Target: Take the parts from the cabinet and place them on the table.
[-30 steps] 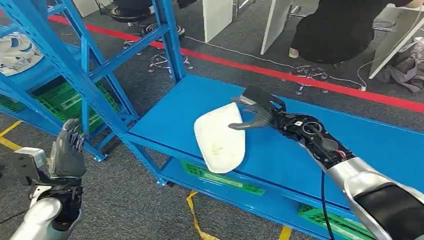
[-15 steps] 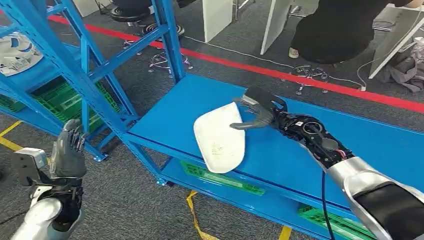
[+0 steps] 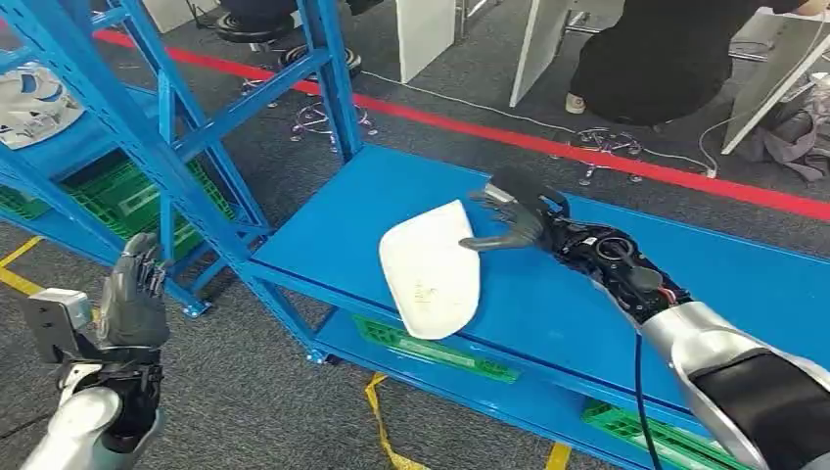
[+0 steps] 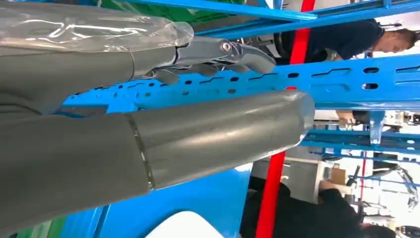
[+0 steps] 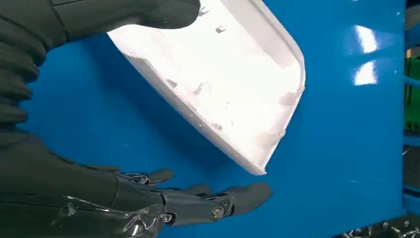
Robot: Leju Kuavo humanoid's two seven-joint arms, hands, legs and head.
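You are looking down at a white part [image 3: 431, 269] lying on the blue table [image 3: 548, 294], its near end reaching out over the table's front edge and its far end pointing toward the right hand [image 3: 509, 215]. That right hand is hovering at the part's far end with its fingers spread apart and holding nothing; in the right wrist view the thumb [image 5: 148, 12] is sitting over one side of the part [image 5: 223, 79] and the darker fingers [image 5: 218, 198] are lying along the other side, with bare blue surface showing between the fingers and the part's edge (whether the thumb is touching the part you cannot tell from here). The part is showing a raised rim and a hollow inner face in that close view. Your left hand [image 3: 132, 294] is standing upright at the lower left, well apart from the table, fingers extended and loosely apart with nothing in them; the left wrist view is showing its thumb [image 4: 198, 134] and fingers [image 4: 233, 52] in front of a perforated blue beam. To the left, the blue cabinet [image 3: 147, 127] is standing with a green crate [image 3: 127, 201] on a low shelf and another white part [image 3: 29, 103] on a higher shelf. A red floor line [image 3: 587, 157] is running behind the table, and a person in dark clothes [image 3: 666, 59] is sitting beyond it.
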